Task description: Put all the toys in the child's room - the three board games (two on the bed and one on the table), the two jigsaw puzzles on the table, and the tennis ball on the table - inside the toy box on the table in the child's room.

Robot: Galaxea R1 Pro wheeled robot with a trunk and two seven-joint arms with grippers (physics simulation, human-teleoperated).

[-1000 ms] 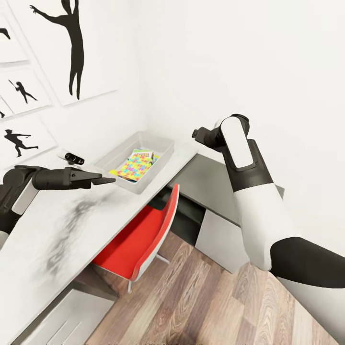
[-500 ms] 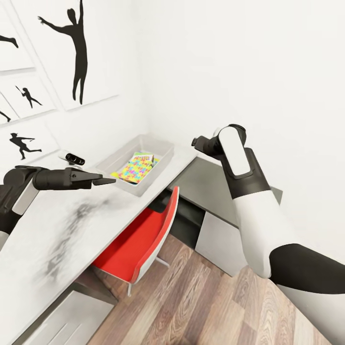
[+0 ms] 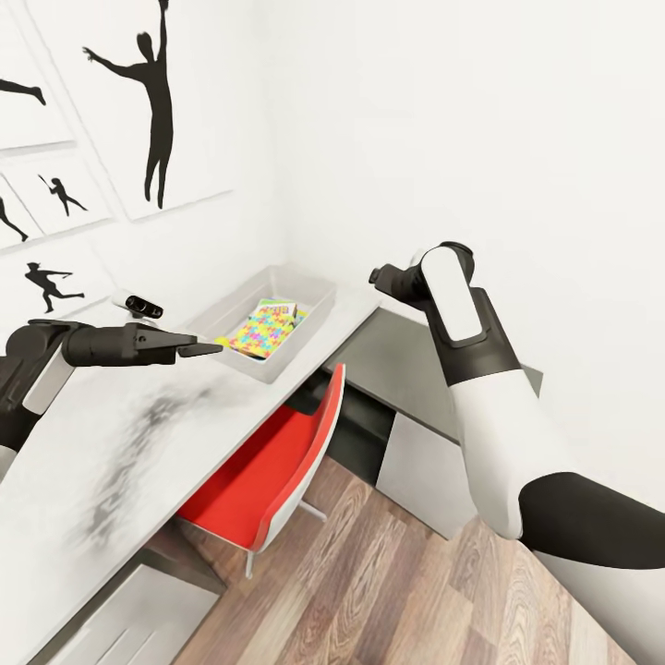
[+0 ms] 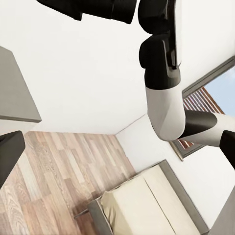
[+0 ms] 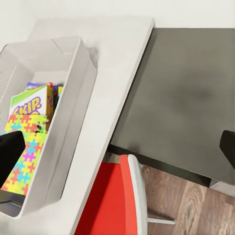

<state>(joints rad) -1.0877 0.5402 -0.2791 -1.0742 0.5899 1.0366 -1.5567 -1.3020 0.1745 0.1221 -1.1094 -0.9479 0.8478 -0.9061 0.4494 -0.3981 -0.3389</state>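
head view shows the toy box (image 3: 319,288) resting at the far end of the desk (image 3: 120,453), toward 12 o'clock from the robot, with a jigsaw puzzle (image 3: 251,331) lying flat inside it and a skip-bo board game (image 3: 278,308) propped just beyond the puzzle, so those toys look already stowed. the left claw (image 3: 211,350) hangs above the desk just short of the box's near rim, holding nothing; whether it is released or clenched cannot be told from here. the right claw (image 3: 377,275) is raised at about 1 o'clock, over the dark grey cabinet (image 3: 402,356), and its two fingers (image 5: 10,152) in the right wrist view stand wide apart and empty, probably a carry pose between trips. a red chair (image 3: 277,462) is tucked under the desk edge, and a small black-and-white device (image 3: 137,303) sits at 10 o'clock near the wall. the bed (image 4: 142,203) appears in the left wrist view, across the wooden floor (image 3: 369,573); no game can be made out on it there.
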